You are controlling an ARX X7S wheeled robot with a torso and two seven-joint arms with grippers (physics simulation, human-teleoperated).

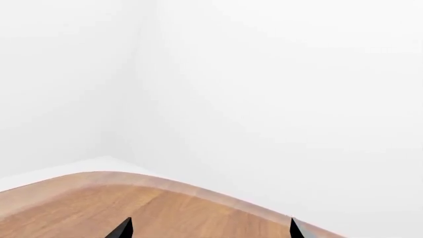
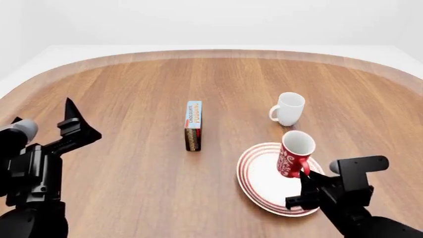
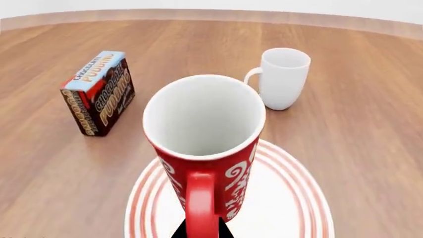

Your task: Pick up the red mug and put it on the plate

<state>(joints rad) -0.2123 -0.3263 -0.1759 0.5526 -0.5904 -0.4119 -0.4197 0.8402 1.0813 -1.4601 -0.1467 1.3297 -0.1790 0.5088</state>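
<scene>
Your left gripper [image 2: 69, 119] hung over the table's [image 2: 132, 79] left side, well apart from every object; in the left wrist view its two dark fingertips [image 1: 122, 229] stood wide apart with only bare wood and the table's curved far edge between them, so it was spread open and held nothing. Toward the middle of the table stood the chocolate pudding box [image 2: 193, 125], upright on a narrow side, alone. Right of it, nearer the far edge, the plain white mug [image 2: 288, 108] stood upright with its handle turned toward the box. Just in front of that mug, toward the near right edge, lay the plate [image 2: 254, 176], flat on the wood. The red mug [image 2: 294, 153] was over the plate's far-right part, upright with a slight tilt, its white inside showing and its handle turned back toward your right gripper [image 2: 305, 179]. In the right wrist view that handle ran straight down to the gripper's dark tips, which sat closed in on it. Whether the mug's base was touching the plate or just above it, you could not tell from these views.
</scene>
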